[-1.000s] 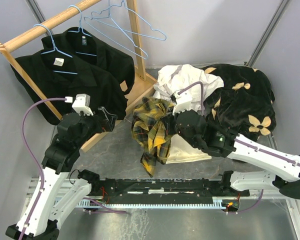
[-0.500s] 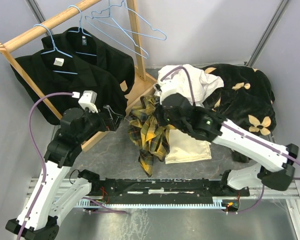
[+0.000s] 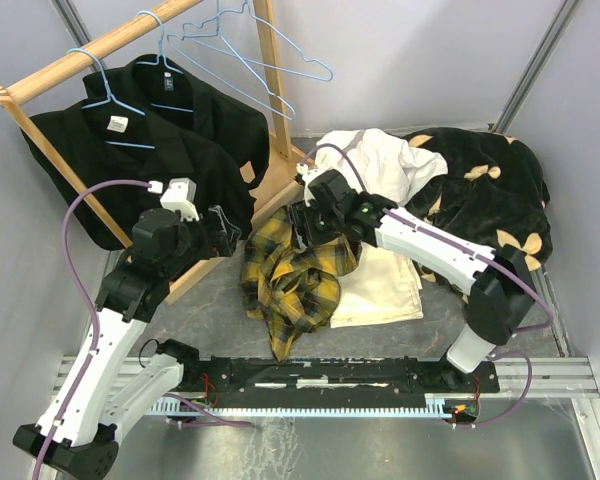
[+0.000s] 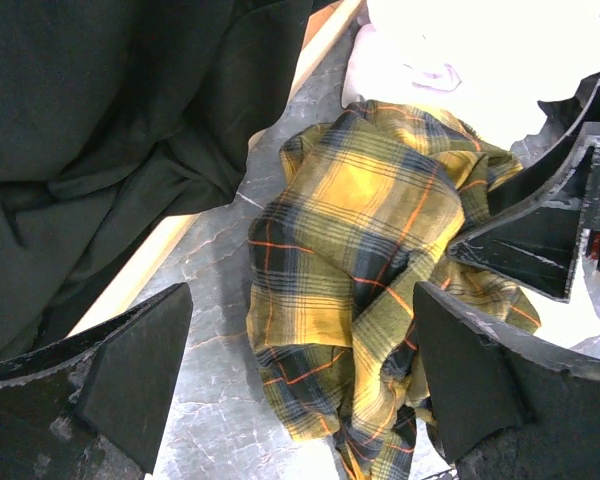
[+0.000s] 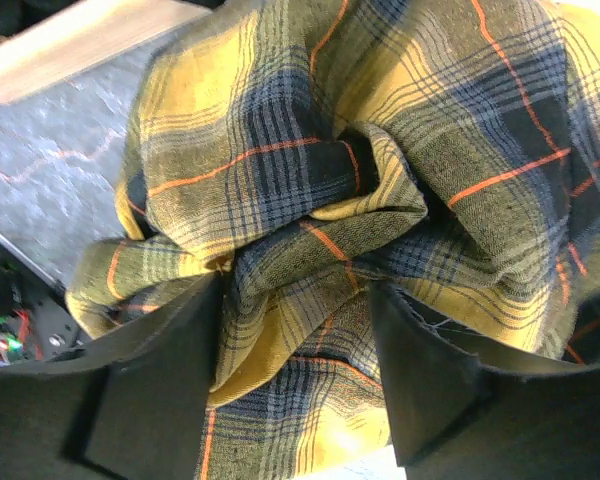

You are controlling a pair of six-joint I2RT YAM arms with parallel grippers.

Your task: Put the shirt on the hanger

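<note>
The yellow-and-black plaid shirt (image 3: pixel 292 280) lies crumpled on the grey table between the two arms. My right gripper (image 3: pixel 306 226) is at the shirt's far edge. In the right wrist view its jaws (image 5: pixel 295 300) stand apart and open, with loose folds of the shirt (image 5: pixel 380 150) bunched between them. My left gripper (image 3: pixel 226 232) hovers just left of the heap, wide open and empty. In its wrist view (image 4: pixel 300 300) the shirt (image 4: pixel 370 250) lies below and ahead. Empty light-blue wire hangers (image 3: pixel 270 60) hang on the rack at the back.
A wooden rack (image 3: pixel 90 50) at back left carries two black shirts (image 3: pixel 130 150) on hangers, and its base rail runs beside the left gripper. A cream-white shirt (image 3: pixel 380 165) and a black flowered blanket (image 3: pixel 490 200) lie at back right.
My right arm has swung left and dragged the plaid shirt with it toward the left arm. Its jaws, shut before, have now parted. The left gripper has hardly moved.
</note>
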